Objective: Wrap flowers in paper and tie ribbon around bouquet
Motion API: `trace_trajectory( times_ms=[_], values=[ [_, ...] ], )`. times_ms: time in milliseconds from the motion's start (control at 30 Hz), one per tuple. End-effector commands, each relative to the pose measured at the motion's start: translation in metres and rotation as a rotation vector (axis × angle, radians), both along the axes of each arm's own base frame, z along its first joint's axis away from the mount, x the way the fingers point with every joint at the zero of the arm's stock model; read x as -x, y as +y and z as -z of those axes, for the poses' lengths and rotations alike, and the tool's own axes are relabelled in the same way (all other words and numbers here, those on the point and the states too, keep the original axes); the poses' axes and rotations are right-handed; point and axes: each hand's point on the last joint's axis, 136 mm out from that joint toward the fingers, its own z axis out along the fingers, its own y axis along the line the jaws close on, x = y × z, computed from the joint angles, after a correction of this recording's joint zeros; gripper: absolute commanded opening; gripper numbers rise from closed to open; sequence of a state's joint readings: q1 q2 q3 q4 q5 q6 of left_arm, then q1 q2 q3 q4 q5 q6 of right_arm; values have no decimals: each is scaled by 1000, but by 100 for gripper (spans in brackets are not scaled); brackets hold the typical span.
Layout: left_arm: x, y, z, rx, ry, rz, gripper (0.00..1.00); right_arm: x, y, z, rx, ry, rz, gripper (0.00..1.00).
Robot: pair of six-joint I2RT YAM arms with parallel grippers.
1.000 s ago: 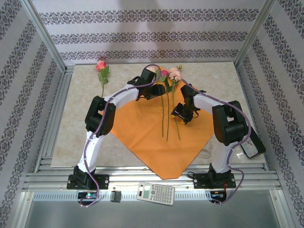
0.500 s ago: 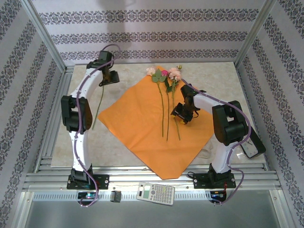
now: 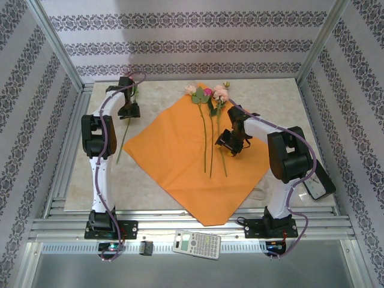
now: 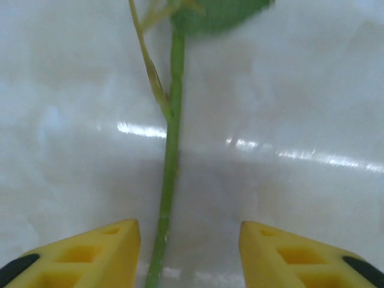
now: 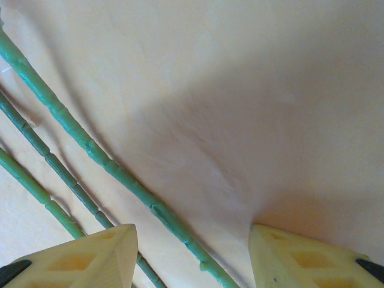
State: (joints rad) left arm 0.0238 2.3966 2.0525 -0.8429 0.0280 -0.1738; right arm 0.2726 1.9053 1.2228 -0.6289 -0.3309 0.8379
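Left gripper (image 4: 189, 255): arm stretched to upper left, jaws apart astride lone stem (image 4: 171, 150), bloom hidden. Right gripper (image 5: 192, 258): parted, over paper (image 5: 240, 90).

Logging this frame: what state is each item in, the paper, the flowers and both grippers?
Paper: spread flat on the table, not wrapped.
Three flowers: lying on the paper, stems side by side, heads at its far corner.
Fourth flower: lying on the bare table, left of the paper.
Left gripper: jaws open, the fourth flower's stem between them.
Right gripper: jaws open over the paper, holding nothing.
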Motion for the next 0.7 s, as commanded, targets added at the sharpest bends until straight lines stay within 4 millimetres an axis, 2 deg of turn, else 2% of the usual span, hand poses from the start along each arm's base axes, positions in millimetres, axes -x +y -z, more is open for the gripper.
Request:
trace_trajectory(
  times_ms=[0,133,233,267,333,467,567,667],
  values=[
    [-3,10,24,37,27,-4,37,-1,7,2,-4,18,-7,53],
    [3,12,34,48,55,-3,22,-2,8,0,-1,17,-10,53],
    [8,18,28,15,58,-2,5,-2,8,1,-1,19,-10,53],
    [8,21,22,-7,44,-4,0,-1,8,2,-2,22,-9,53],
    [8,28,5,-51,9,-6,0,-1,8,3,-3,24,-11,53],
    [9,44,-42,-152,-94,-15,0,-2,9,2,-3,18,-13,53],
    [14,45,-72,-172,-163,-20,0,-2,8,1,0,15,-17,53],
    [24,39,-102,-140,-215,-46,0,0,8,2,2,17,-22,53]
  ],
)
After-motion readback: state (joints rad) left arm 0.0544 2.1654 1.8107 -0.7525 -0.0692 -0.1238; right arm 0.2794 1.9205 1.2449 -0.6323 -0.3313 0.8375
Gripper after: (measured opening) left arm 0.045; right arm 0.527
